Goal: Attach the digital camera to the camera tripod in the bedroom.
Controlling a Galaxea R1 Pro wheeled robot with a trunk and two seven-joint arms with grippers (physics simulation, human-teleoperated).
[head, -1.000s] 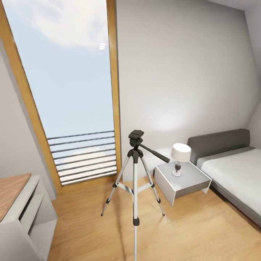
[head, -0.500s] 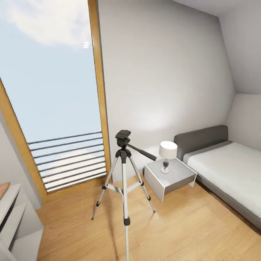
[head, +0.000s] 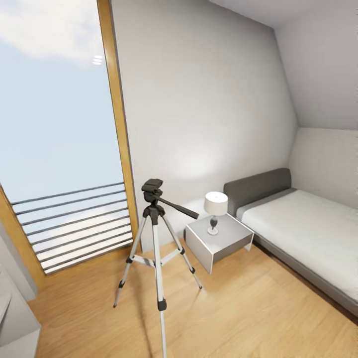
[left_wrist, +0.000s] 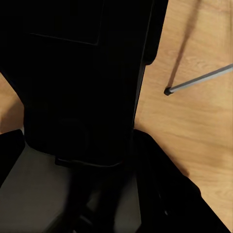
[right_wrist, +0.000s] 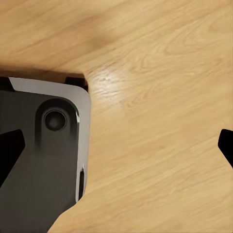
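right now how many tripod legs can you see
3. On the tripod, one leg splays toward the window, one toward the nightstand, one comes forward, its foot cut off by the picture's edge.

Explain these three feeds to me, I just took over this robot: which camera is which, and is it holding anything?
The big picture comes from the robot's head. It shows a bedroom with the camera tripod standing on the wood floor, a nightstand with a lamp beside it, a bed and a tall window. The two small pictures each look along one arm's gripper, down at the floor. In the right wrist view, the right gripper is open, its fingertips far apart with nothing between them. The grey-black block is probably the robot's own base. The left wrist view is mostly dark shapes, so that arm's grip cannot be judged.
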